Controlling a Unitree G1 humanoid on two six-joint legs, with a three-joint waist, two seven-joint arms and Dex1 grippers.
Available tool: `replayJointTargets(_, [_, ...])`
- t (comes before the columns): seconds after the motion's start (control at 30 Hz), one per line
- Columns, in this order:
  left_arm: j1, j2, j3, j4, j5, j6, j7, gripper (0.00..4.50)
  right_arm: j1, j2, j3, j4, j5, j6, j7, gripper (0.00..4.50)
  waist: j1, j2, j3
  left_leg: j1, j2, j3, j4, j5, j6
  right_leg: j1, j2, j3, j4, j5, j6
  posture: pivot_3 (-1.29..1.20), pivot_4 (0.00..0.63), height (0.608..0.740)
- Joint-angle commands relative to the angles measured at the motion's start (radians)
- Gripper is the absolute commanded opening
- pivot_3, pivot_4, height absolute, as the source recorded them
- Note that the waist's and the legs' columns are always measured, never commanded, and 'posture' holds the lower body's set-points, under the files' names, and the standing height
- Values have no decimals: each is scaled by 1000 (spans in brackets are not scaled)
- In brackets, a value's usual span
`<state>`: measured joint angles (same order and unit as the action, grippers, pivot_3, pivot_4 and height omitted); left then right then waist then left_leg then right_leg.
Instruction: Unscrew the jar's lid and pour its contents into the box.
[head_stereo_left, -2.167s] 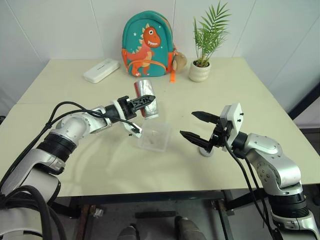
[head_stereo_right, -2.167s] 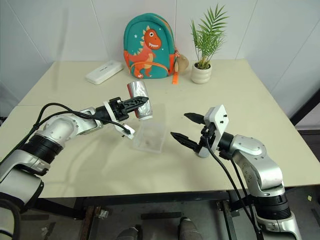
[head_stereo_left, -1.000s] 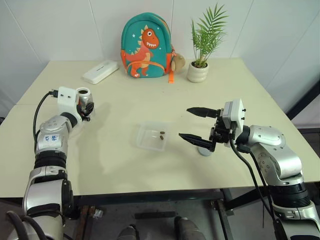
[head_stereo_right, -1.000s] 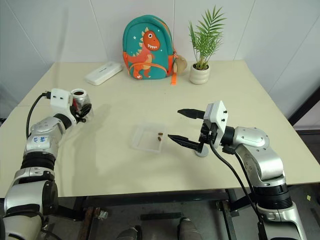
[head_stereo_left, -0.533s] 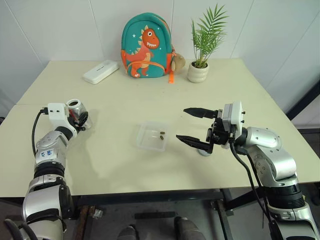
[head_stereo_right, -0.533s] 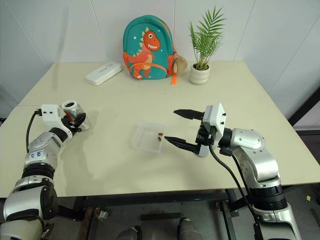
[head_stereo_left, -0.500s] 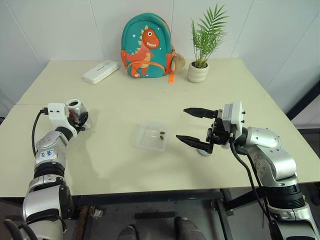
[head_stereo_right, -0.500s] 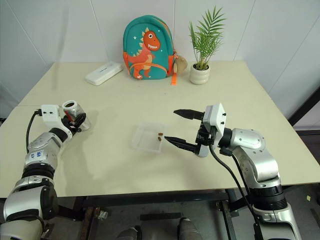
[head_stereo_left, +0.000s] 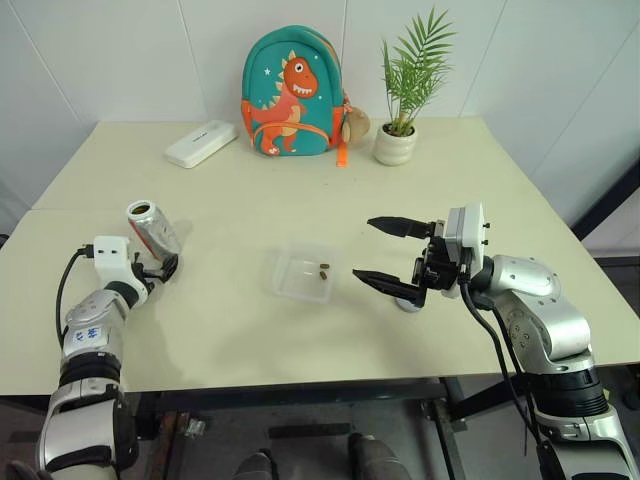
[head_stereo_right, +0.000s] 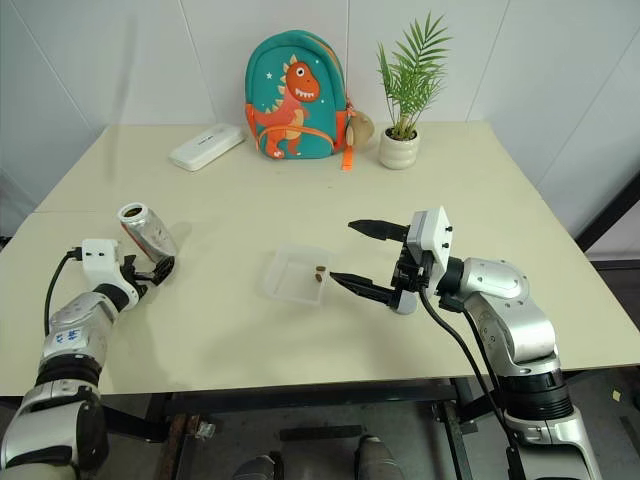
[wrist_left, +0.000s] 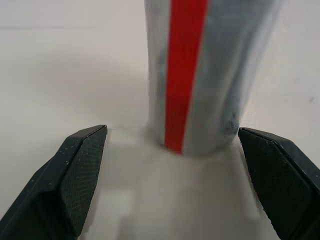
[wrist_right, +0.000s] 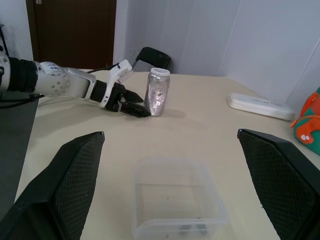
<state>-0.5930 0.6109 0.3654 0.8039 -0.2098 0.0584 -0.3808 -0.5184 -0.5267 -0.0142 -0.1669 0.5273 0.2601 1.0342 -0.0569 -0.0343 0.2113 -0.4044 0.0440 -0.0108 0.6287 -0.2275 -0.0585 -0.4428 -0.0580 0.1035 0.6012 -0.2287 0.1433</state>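
Jar (head_stereo_left: 152, 228) is standing on the bench (head_stereo_left: 240, 330) over on the left side, open top, looks a bit tilted in the head views. Left end effector (head_stereo_right: 150, 273) sits right at its base w/ fingers (wrist_left: 80, 175) spread apart, jar between them but not gripped. Box (head_stereo_left: 306, 273) is mid-bench w/ a few dark pellets (head_stereo_left: 324, 267) inside. Right end effector (head_stereo_left: 385, 253) hovers just right of the box, fingers wide apart, holding nothing. Lid (head_stereo_left: 408, 301) lies on the bench right under it. Backpack (head_stereo_left: 295, 92), plant pot (head_stereo_left: 396, 145) & white case (head_stereo_left: 201, 142) along the back.
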Motion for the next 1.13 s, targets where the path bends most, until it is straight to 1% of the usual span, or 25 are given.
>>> replayJointTargets(0.03, [84, 32, 24, -171, -13, 64, 25, 4480, 27, 0, -14, -50, 25, 4, -4, 4500, 0, 0, 0, 0, 0, 0, 0, 0, 0, 0, 0, 0, 0, 0, 0, 0, 150, 740])
replayJointTargets(0.13, [198, 57, 18, -328, -1, 99, -3, 4480, 49, -9, -25, -58, 32, 7, -3, 4500, -4, 0, 0, 0, 0, 0, 0, 0, 0, 0, 0, 0, 0, 0, 0, 0, 150, 740])
replayJointTargets(0.2, [271, 87, 4, -429, 21, 68, -37, 4480, 61, -19, -33, -57, 35, 8, 1, 4500, -5, 0, 0, 1, 1, 0, 0, 0, 0, 0, 0, 0, 0, 0, -2, 0, 150, 740])
replayJointTargets(0.3, [353, 134, 0, -576, -3, -25, -163, 4480, 72, -44, -47, -40, 33, 3, 14, 4500, -4, -1, 0, 1, 1, 1, -1, 0, -1, 0, 0, 0, -2, -2, -7, 0, 150, 740])
replayJointTargets(0.33, [370, 152, -7, -620, -14, -25, -207, 4480, 72, -55, -51, -28, 29, -4, 24, 4500, -1, -1, 0, 1, 2, 1, -1, 0, -1, 0, 0, 0, -4, -3, -11, 0, 150, 740])
replayJointTargets(0.37, [384, 167, -15, -659, -24, -15, -243, 4480, 71, -65, -55, -15, 27, -7, 34, 4500, 3, -1, 0, 0, 2, 1, -1, 0, -1, 0, 0, 0, -6, -6, -20, 0, 150, 740])
replayJointTargets(0.47, [433, 214, -34, -783, -90, 20, -391, 4480, 69, -94, -65, 19, 17, -23, 68, 4500, -2, -1, -1, 1, 3, 3, -1, 0, -1, 4, 0, 0, -12, -4, -21, 0, 150, 740])
replayJointTargets(0.5, [455, 237, -44, -816, -104, 0, -456, 4480, 70, -104, -63, 23, -1, -32, 67, 4500, -4, -1, -1, 1, 3, 3, -1, 0, -1, 5, 0, 0, -14, -3, -22, 0, 150, 740])
replayJointTargets(0.57, [467, 254, -69, -862, -118, -4, -515, 4480, 64, -122, -68, 53, -18, -53, 78, 4500, -8, -1, -1, 1, 3, 5, -2, 0, -1, 5, -1, 1, -18, -2, -22, 0, 150, 740])
replayJointTargets(0.67, [432, 251, -79, -886, -166, 8, -574, 4480, 64, -145, -84, 60, -17, -46, 76, 4500, -13, -1, -1, 1, 3, 6, -4, 0, 0, 4, -1, 2, -18, -3, -22, 0, 150, 740])
replayJointTargets(0.8, [393, 227, -105, -913, -188, 41, -580, 4480, 60, -175, -117, 96, -7, -45, 86, 4500, -18, -1, -1, 1, 4, 6, -5, 0, 0, 2, 0, 3, -17, -3, -22, 0, 150, 740])
replayJointTargets(1.03, [345, 202, -112, -886, -188, 51, -566, 4480, 70, -159, -129, 71, -3, -16, 40, 4500, -31, -1, -1, 2, 4, 7, -5, 0, 1, 1, 2, 5, -15, -3, -20, 0, 150, 740])
replayJointTargets(1.13, [312, 205, -118, -856, -184, 41, -582, 4480, 50, -153, -123, 103, -31, -35, 21, 4500, -30, -1, -1, 2, 4, 7, -4, 0, 1, 1, 2, 6, -14, -3, -20, 0, 150, 740])
